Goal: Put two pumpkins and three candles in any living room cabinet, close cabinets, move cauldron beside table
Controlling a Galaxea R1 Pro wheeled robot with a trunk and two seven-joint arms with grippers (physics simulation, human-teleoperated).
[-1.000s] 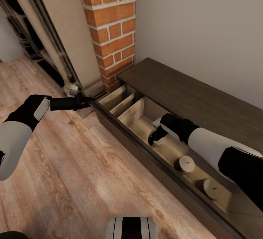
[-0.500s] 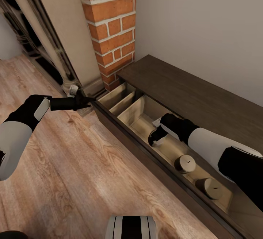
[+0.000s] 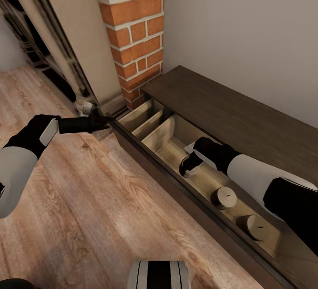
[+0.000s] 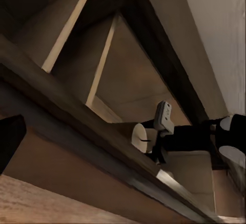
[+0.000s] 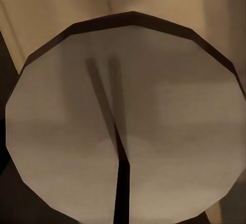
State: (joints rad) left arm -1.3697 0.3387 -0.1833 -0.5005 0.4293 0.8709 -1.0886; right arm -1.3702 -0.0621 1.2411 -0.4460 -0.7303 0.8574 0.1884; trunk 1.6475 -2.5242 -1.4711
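Note:
The cabinet (image 3: 229, 112) is the long low dark-brown unit along the wall, with its drawer (image 3: 170, 141) pulled out and showing pale wood inside. Two squat tan candles (image 3: 223, 197) (image 3: 253, 227) stand in the drawer's right part. My right gripper (image 3: 187, 167) reaches down into the drawer and is shut on a third candle (image 5: 125, 116), whose flat top and wick sit close up in the right wrist view. The left wrist view also catches that candle (image 4: 138, 137) at the right gripper (image 4: 156, 137). My left gripper (image 3: 106, 121) is open at the drawer front's left end. Pumpkins, cauldron and table are out of view.
A red brick pillar (image 3: 132, 33) rises just behind the cabinet's left end, with a beige fireplace surround (image 3: 75, 37) to its left. Wooden dividers (image 3: 148, 123) split the drawer's left part into narrow compartments. Wood floor (image 3: 110, 209) spreads in front of the cabinet.
The head view has shifted a little. My left gripper has crept slightly left and away along the drawer's end. The right arm and the candles have stayed put.

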